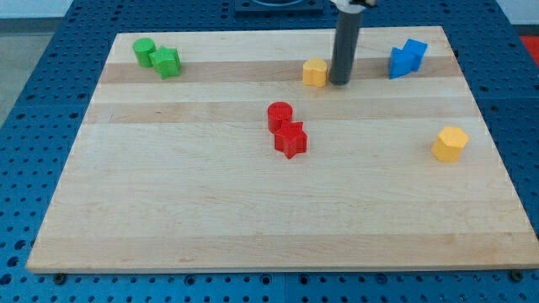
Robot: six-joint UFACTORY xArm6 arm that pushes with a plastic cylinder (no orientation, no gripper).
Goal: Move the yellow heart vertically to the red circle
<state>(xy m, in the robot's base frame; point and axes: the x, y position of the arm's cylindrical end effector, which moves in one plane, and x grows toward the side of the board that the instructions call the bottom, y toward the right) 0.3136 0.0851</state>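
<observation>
One yellow heart [315, 72] near the board's top edge, a little right of centre, with my tip [340, 82] just beside it on the view's right, touching or nearly so; no jaws on this rig, only the bare rod. Red circle [280, 114] below and slightly left, touching a red star [290, 140]; also noted a green pair [157, 57] top left, blue blocks [407, 58] top right, yellow hexagon [449, 144] at right. Step judged as approach, push already lined up: next move likely needs tip driven toward the view's left.
</observation>
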